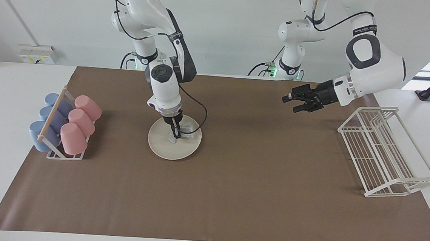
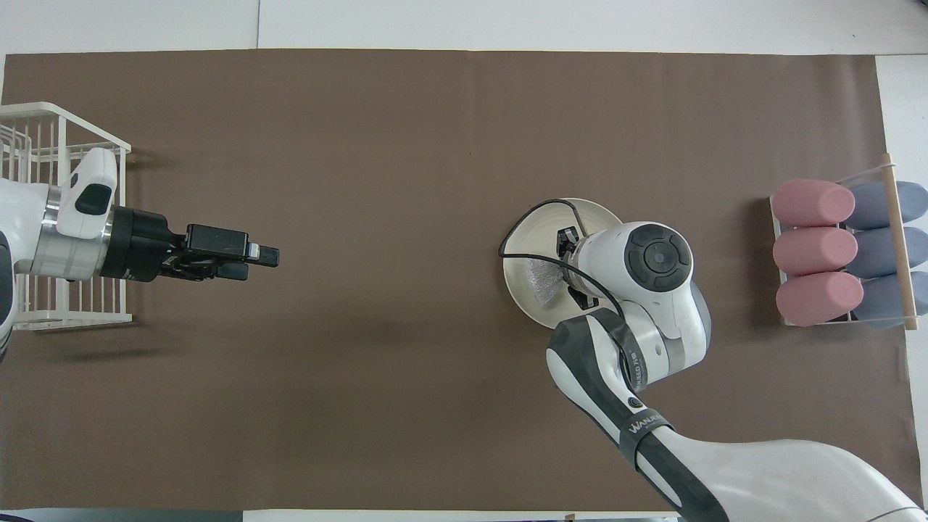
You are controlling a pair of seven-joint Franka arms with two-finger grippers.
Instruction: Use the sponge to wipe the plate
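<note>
The cream-white plate (image 1: 177, 152) lies on the brown mat toward the right arm's end of the table; it also shows in the overhead view (image 2: 533, 221). My right gripper (image 1: 175, 134) points straight down onto the plate and is shut on the silvery speckled sponge (image 1: 186, 127), pressing it against the plate's surface. In the overhead view the sponge (image 2: 540, 279) spreads out from under the right hand, which hides much of the plate. My left gripper (image 1: 291, 104) is open and empty; it waits in the air over the mat beside the white wire rack and also shows in the overhead view (image 2: 254, 262).
A rack with pink cups (image 1: 79, 122) and blue cups (image 1: 48, 118) stands at the right arm's end. A white wire rack (image 1: 383, 151) stands at the left arm's end. The right arm's black cable (image 1: 200, 115) loops over the plate's rim.
</note>
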